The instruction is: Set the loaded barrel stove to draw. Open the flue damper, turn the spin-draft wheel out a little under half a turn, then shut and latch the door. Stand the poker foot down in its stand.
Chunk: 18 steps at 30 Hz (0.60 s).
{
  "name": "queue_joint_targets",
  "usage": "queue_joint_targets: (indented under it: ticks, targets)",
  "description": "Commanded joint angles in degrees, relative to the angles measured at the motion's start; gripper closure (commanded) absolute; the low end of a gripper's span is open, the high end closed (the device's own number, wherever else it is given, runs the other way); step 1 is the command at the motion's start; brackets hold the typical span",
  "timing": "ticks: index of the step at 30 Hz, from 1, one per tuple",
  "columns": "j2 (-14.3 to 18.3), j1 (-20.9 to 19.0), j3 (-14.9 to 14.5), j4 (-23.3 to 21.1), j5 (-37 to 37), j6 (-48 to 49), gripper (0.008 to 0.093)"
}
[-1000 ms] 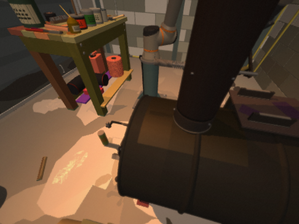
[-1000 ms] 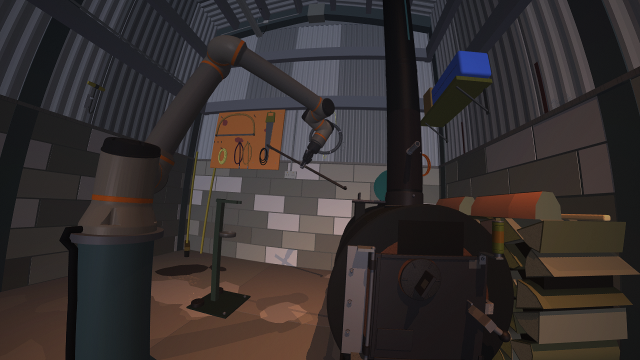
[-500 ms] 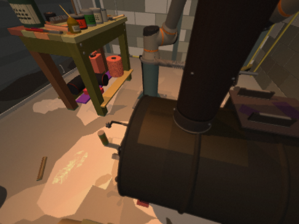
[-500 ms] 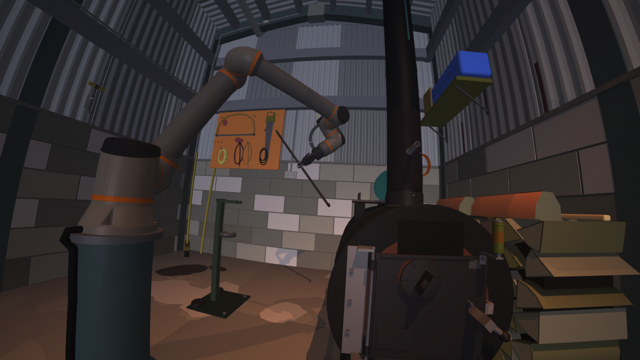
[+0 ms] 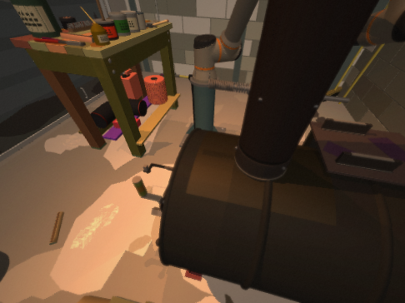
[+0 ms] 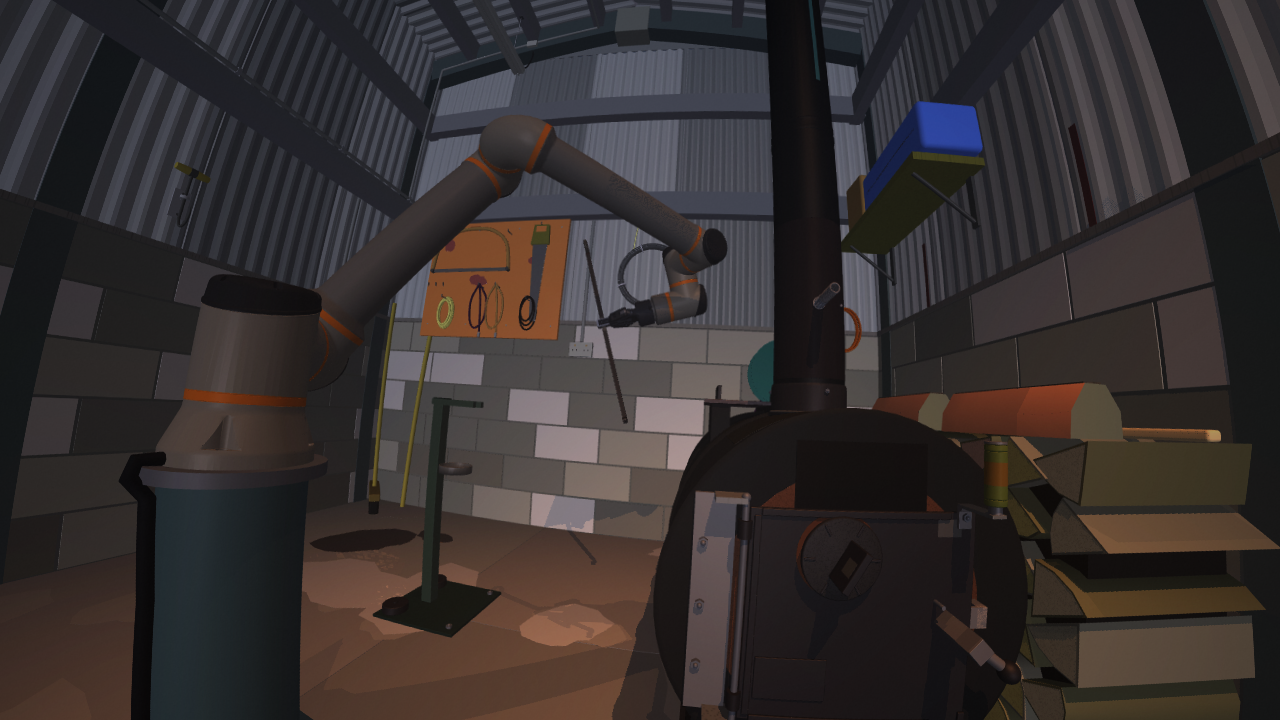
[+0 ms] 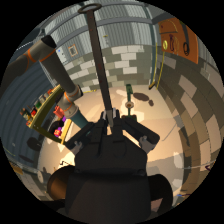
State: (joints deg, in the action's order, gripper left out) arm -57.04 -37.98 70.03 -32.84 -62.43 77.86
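The poker is a thin dark rod with a ring at one end, and it hangs nearly upright in the air, high over the floor between the back wall and the barrel stove. The poker stand, a green post on a dark base plate, is on the floor to the left, below and apart from the poker. The stove door with its spin-draft wheel lies against the stove front. The damper handle sticks out of the flue pipe. My gripper is closed around the poker's shaft.
The flue pipe rises from the stove top, close to the right of my wrist. A workbench with cans stands left of the arm's pedestal. Split logs are stacked right of the stove. A small wood stick lies on the floor.
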Motion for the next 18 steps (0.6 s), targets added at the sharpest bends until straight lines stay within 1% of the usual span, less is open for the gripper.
queue_joint_targets:
  ticks: [1,10,18]
  targets:
    - [0.2,0.1,-0.5,1.1,0.4,0.6,0.0934]
    - [3.4,1.4,-3.5,10.5,4.2,6.5,0.0934]
    - [5.3,2.1,-5.2,15.9,6.3,9.9,0.0934]
